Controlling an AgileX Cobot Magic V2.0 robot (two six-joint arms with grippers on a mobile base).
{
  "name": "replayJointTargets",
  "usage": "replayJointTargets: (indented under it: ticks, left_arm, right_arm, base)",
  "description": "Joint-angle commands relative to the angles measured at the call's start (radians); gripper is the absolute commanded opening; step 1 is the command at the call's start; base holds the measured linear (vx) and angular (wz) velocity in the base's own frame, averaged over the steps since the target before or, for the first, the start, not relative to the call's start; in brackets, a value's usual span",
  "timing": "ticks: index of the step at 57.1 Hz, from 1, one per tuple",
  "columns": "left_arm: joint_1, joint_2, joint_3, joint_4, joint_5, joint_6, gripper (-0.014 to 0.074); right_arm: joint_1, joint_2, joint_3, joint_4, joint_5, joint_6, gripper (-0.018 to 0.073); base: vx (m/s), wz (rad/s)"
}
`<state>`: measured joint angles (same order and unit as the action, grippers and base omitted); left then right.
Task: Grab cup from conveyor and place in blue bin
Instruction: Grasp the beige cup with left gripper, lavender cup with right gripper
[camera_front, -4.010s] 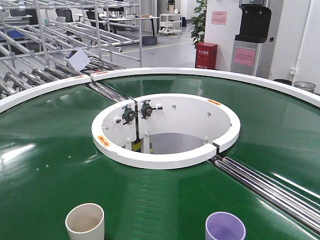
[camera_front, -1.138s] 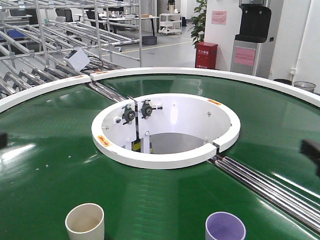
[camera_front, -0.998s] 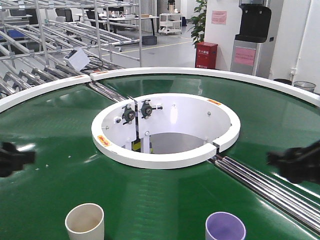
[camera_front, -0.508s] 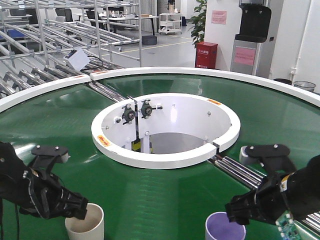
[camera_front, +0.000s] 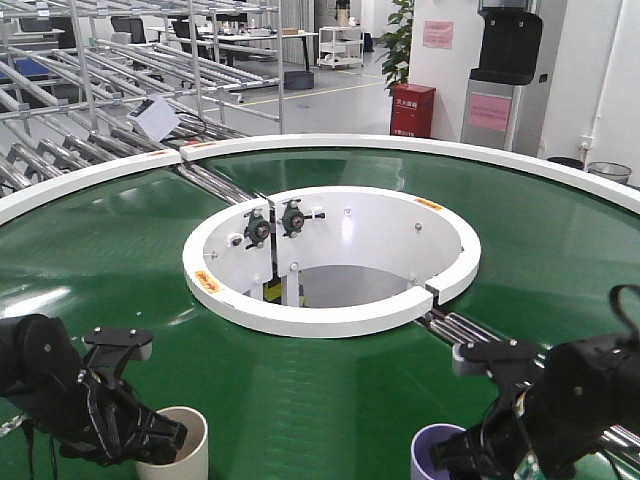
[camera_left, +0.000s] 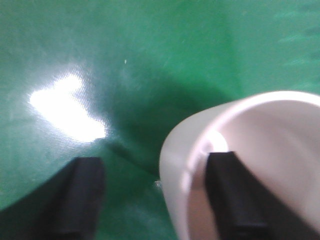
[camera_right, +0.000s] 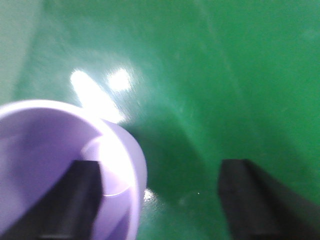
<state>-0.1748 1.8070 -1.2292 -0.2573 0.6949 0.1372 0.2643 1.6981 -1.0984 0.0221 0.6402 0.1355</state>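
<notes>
left hand, fingers apart, straddles the wall of the cream cup; right hand, also apart, straddles the purple cup.

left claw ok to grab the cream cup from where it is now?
Probably yes. The left claw is open and straddles the cream cup's wall, one finger inside the rim, one outside. Nothing else sits between them on the conveyor.
</notes>
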Motion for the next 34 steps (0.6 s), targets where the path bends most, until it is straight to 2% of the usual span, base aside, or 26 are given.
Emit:
replayJointTargets:
  ticks: [1,8,10,20,34]
  left_arm:
    - [-0.007,-0.036,-0.034,-0.023,-0.037,0.0,0.0345]
    - [-0.007,-0.06,-0.034,-0.021,-0.035,0.008,0.0067]
    - [-0.007,-0.074,-0.034,-0.021,-0.033,0.019,-0.001]
    - [-0.007,-0.183,-0.034,-0.02,0.009,0.042,-0.0003]
    - [-0.007,-0.429,-0.034,-0.013,0.094,0.041,-0.0002]
  right_arm:
    - [0.0,-0.014,-0.031,-0.007,-0.045,0.009,0.0296]
    - [0.0,-0.032,-0.031,-0.008,-0.043,0.026,0.0004]
    - [0.0,-0.047,-0.031,-0.01,-0.044,0.026,-0.0016]
    - [0.0,-0.177,-0.031,-0.035,-0.026,0.026,-0.0013]
    - [0.0,-0.429,-0.031,-0.038,0.06,0.026,-0.0011]
  base:
    - [0.0,0.0]
    - [0.0,0.0]
    - [0.0,0.0]
    - [0.0,0.0]
    - [0.0,0.0]
